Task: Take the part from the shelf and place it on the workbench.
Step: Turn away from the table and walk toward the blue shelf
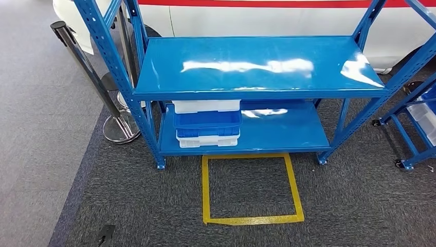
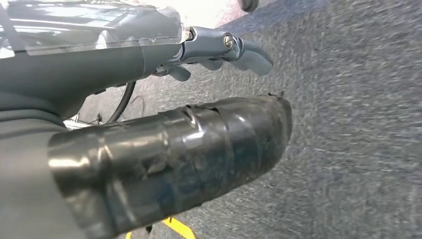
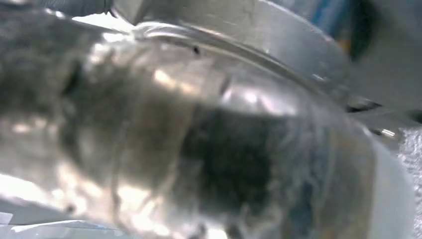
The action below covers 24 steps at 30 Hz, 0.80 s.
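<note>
Blue metal two-tier shelf (image 1: 257, 67) on grey carpet, stacked white and blue plastic bins (image 1: 207, 123) on its lower tier at left, yellow taped floor square (image 1: 252, 218) in front, left hand (image 2: 219, 50) holding nothing, fingers loosely extended above carpet, right hand (image 3: 199, 134) blurred, grasp impossible to tell, the part itself not identifiable.

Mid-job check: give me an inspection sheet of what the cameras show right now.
Surface: blue shelf unit, glossy top shelf bare; grey carpet below.
Job's things: stacked white and blue bins on the lower shelf, left side; no part can be made out; workbench not seen.
Clutter: nothing seen on the shelves besides the bins.
Hands: left hand hangs over the carpet, holding nothing, fingers loosely extended; right hand is a close blur, state cannot be told.
Cables: a thin dark cable beside the left wrist.
Surroundings: yellow tape square on the floor in front, chrome barrier post at left, white vehicle behind, second blue rack at right.
</note>
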### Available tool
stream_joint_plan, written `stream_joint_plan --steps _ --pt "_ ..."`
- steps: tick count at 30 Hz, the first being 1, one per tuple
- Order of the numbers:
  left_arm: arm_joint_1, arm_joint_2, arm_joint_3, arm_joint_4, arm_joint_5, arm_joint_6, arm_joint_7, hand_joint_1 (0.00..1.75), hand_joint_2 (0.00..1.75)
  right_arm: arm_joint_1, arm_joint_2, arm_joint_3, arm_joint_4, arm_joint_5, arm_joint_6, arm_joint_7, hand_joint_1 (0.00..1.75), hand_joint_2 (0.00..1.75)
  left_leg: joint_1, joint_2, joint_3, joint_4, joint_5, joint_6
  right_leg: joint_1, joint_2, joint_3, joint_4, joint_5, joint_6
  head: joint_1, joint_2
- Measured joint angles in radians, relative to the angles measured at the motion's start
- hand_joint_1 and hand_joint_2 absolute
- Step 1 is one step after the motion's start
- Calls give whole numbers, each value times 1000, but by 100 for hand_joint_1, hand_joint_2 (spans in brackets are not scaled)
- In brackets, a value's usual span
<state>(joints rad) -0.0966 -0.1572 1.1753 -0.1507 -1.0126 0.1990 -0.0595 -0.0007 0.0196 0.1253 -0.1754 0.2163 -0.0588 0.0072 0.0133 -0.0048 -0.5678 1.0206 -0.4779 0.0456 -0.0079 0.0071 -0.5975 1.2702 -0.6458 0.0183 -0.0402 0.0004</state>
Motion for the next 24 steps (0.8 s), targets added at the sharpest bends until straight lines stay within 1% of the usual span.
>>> stream_joint_plan --steps 1,2,3,4,5,6,7,8,9,10,11,12,13,14,15,16,17,18,19,21,22,23,24 --pt "0 0 0 0 0 0 0 0 0 1 0 0 0 0 0 0 0 0 -1 -2 13 0 -11 0 0 -1 -33 24 -24 0 0 0" --pt "1 0 0 0 0 0 0 0 0 3 0 0 0 0 0 0 0 0 -1 -3 27 0 -22 -1 1 -1 -53 25 -34 -1 0 0" --pt "2 0 0 0 0 0 0 0 0 4 0 0 0 0 1 0 0 0 -2 -5 44 0 -34 -2 3 -1 -62 -5 -18 -5 1 0" --pt "2 0 0 0 0 0 0 0 0 6 0 1 0 0 0 0 0 0 -3 -6 61 -1 -47 -4 6 -2 -60 -55 21 -13 1 0" --pt "3 -2 0 0 0 0 0 0 0 8 -1 1 1 0 0 0 0 0 -4 -6 75 -2 -58 -5 12 -1 -55 -113 83 -24 2 0" --pt "3 -4 0 0 1 0 0 0 0 10 -3 1 2 0 1 0 0 0 -5 -7 88 -4 -70 -9 18 0 -50 -164 135 -36 2 0" --pt "2 -5 0 0 1 0 0 0 0 9 -5 1 2 0 1 0 0 0 -5 -8 97 -9 -79 -14 25 3 -44 -196 172 -45 4 0" --pt "1 -7 0 1 2 0 0 0 0 9 -6 1 3 0 2 0 0 0 -5 -9 107 -12 -84 -20 30 5 -40 -215 191 -51 6 0" --pt "0 -7 0 0 3 0 0 0 0 9 -6 1 2 0 3 0 0 0 -6 -11 115 -13 -83 -27 31 7 -33 -223 188 -54 7 0" --pt "-1 -6 0 0 3 0 1 0 0 8 -5 1 2 0 4 -1 0 0 -7 -11 122 -11 -79 -32 29 8 -19 -233 189 -57 8 0" --pt "-1 -5 1 0 3 1 1 0 0 9 -3 1 1 0 5 -2 0 0 -8 -10 123 4 -74 -37 26 8 -3 -245 187 -60 7 0" --pt "-1 -5 1 0 3 1 2 0 0 9 -1 1 1 0 6 -2 0 0 -8 -9 110 33 -73 -42 22 7 15 -255 183 -64 4 0" --pt "-2 -4 1 0 4 1 2 0 0 9 1 1 1 0 6 -3 0 0 -7 -7 85 79 -84 -46 19 7 33 -263 178 -66 2 0" --pt "-4 -4 1 0 4 1 2 0 0 9 2 1 1 0 7 -3 0 0 -5 -5 49 134 -105 -51 18 6 47 -269 170 -68 -1 0" --pt "-4 -3 1 0 4 1 2 0 0 8 1 1 1 0 7 -4 0 0 -4 -3 8 188 -133 -55 17 6 58 -271 161 -69 -3 0" --pt "-5 -2 1 0 4 1 2 0 0 8 2 1 1 0 7 -4 0 0 -3 -3 -29 228 -159 -57 17 6 69 -272 151 -69 -4 0" --pt "-4 -2 1 0 4 0 3 0 0 8 2 1 1 0 6 -4 0 0 -3 -3 -55 243 -175 -59 16 7 84 -271 139 -68 -4 0" --pt "-3 -2 1 0 4 0 5 0 0 8 2 1 1 0 5 -3 0 0 -3 -2 -70 232 -172 -60 16 7 100 -271 127 -66 -4 0" --pt "-2 -2 1 0 3 0 6 0 0 9 2 1 1 -1 3 -2 0 0 -3 -2 -72 197 -146 -60 15 8 119 -270 113 -63 -4 0" --pt "3 -1 1 0 3 -1 10 0 0 11 2 1 1 -3 1 0 0 0 -4 -1 -66 97 -44 -57 14 9 155 -267 83 -56 -2 0" --pt "5 -1 1 0 3 -1 11 0 0 10 2 1 2 -3 1 0 0 0 -6 0 -63 62 -4 -51 15 9 163 -264 69 -50 0 0" --pt "6 -2 1 0 3 -1 12 0 0 9 2 1 2 -4 0 0 0 0 -8 1 -62 45 22 -43 15 10 167 -262 59 -44 2 0" --pt "6 -2 1 0 3 -1 13 0 0 8 2 1 3 -4 0 1 0 0 -10 2 -63 44 26 -34 16 10 169 -261 51 -38 4 0"
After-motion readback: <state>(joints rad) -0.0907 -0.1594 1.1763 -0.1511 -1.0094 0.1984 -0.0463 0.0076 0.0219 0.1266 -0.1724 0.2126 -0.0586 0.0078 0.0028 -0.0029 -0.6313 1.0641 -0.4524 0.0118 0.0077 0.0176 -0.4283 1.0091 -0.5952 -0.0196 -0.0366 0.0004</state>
